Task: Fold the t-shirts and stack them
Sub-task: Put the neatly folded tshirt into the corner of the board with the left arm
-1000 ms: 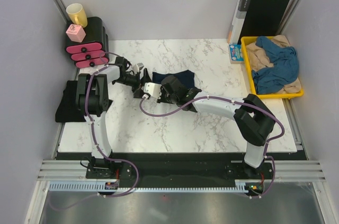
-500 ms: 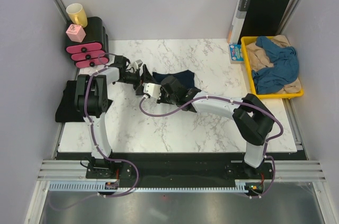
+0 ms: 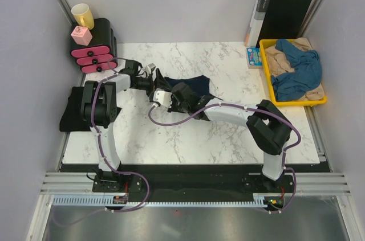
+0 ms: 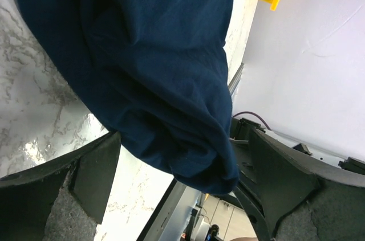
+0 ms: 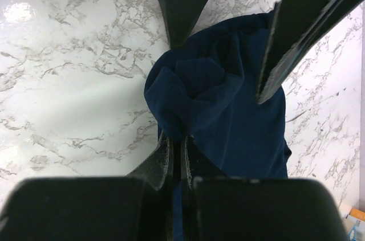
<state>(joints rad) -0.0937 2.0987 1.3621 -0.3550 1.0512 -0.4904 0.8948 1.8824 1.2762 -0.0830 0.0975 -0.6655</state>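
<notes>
The dark navy t-shirt [image 3: 195,85] lies bunched at the table's back middle. My right gripper [image 3: 173,89] is shut on its left edge; in the right wrist view the fingers [image 5: 178,138] pinch a fold of the navy cloth [image 5: 239,115]. My left gripper [image 3: 158,82] is open right beside it. In the left wrist view its fingers [image 4: 182,144] stand wide apart, with a hanging lobe of the navy shirt [image 4: 154,64] between them. A medium-blue shirt [image 3: 297,70] and a beige one [image 3: 279,58] lie in the yellow tray. A black cloth [image 3: 71,114] lies at the left edge.
The yellow tray [image 3: 263,61] stands at the back right, with the black orange-edged folder [image 3: 285,16] upright behind it and a small blue box [image 3: 254,56] beside it. A black and pink rack [image 3: 94,47] with a yellow mug [image 3: 82,14] stands at the back left.
My left gripper has moved right and back to the navy shirt's left edge. My right gripper has stayed in place with the cloth.
</notes>
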